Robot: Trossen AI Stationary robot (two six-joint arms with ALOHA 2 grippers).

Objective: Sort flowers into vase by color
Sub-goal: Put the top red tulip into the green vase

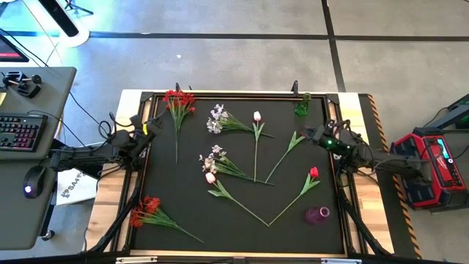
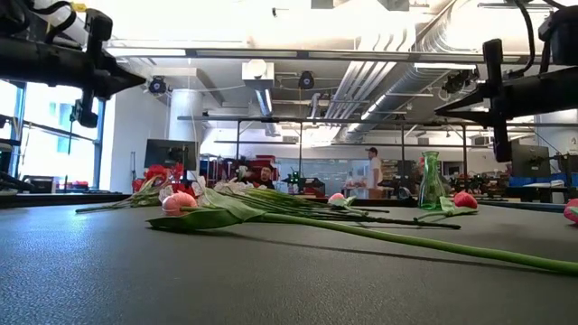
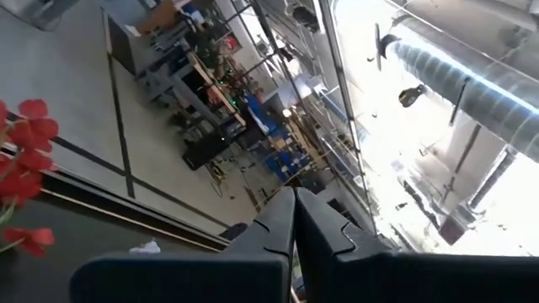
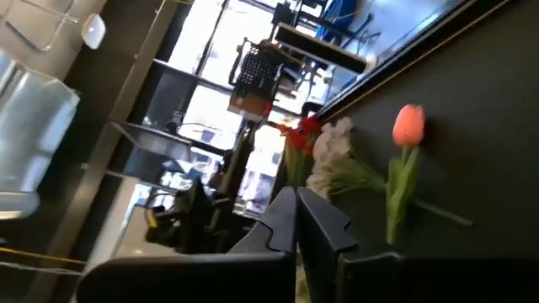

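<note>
Flowers lie flat on the black mat [image 1: 242, 227]. One red bunch [image 1: 179, 103] lies at the far left and another [image 1: 146, 209] at the near left. There are two white-lavender sprigs [image 1: 218, 119] [image 1: 212, 158], a pale tulip [image 1: 257, 117], a pink tulip [image 1: 210, 177] [image 2: 179, 202] and a red tulip [image 1: 314, 173]. A green vase [image 1: 302, 105] [image 2: 431, 181] stands at the far right of the mat. A purple vase [image 1: 317, 214] sits near right. My left gripper [image 1: 150, 126] [image 3: 293, 210] hovers shut over the mat's left edge. My right gripper [image 1: 315, 134] [image 4: 295, 206] hovers shut over the right side. Both hold nothing.
Another red tulip lies mid-right on the mat. Beyond the left edge are a desk with a keyboard [image 1: 20, 132] and mouse [image 1: 29, 189]. A red case [image 1: 431, 165] sits to the right. People stand in the room behind the table [image 2: 372, 171].
</note>
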